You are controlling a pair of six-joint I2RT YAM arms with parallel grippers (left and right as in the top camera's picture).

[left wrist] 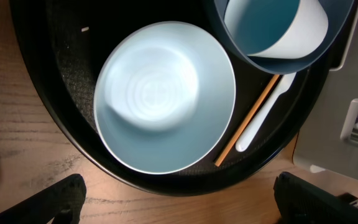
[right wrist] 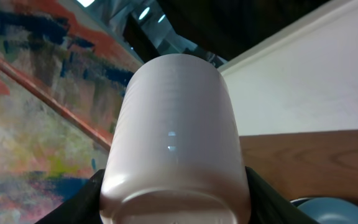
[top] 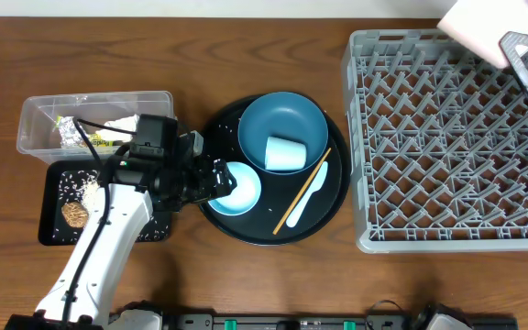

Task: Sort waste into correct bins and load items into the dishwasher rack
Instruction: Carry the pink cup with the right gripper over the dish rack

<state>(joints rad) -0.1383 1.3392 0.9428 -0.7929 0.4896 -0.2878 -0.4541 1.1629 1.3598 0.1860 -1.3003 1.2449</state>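
- Wood-grain table (top: pixel 246 275) fills the overhead view, with the grey dishwasher rack (top: pixel 447 242) taking up the right side and a round black tray (top: pixel 255 229) at centre.
- On that tray, the pale bowl (top: pixel 236 188) sits upright at the left edge.
- The dark blue dish (top: pixel 278 115) holds the light blue cup (top: pixel 285 153), which lies on its side, at upper right of the tray.
- The wooden chopstick (top: pixel 302 192) and white plastic knife (top: pixel 310 195) lie side by side on a diagonal, from lower left to upper right.
- The left gripper (top: pixel 211 179) has its jaws spread wide and empty, just left of the pale bowl in the overhead frame.
- In the left wrist view the pale bowl (left wrist: pixel 165 96) fills the middle of the frame. The two dark fingertips (left wrist: pixel 61 199) stand at the lower corners, well apart, short of the near rim and not touching it.
- The bowl is round, so no long axis limits the approach; I judge the near rim, straight ahead of the jaws, to be the likely place to grip.
- The right gripper (top: pixel 511 50) clasps the pink cup (top: pixel 489 23) at the upper right corner of the frame, above the rack's far corner.
- In the right wrist view the pink cup (right wrist: pixel 176 124) shows bottom toward the camera, with a finger on each side.
- The left arm is plainly nearer the tray, and the right arm is already occupied with the cup.
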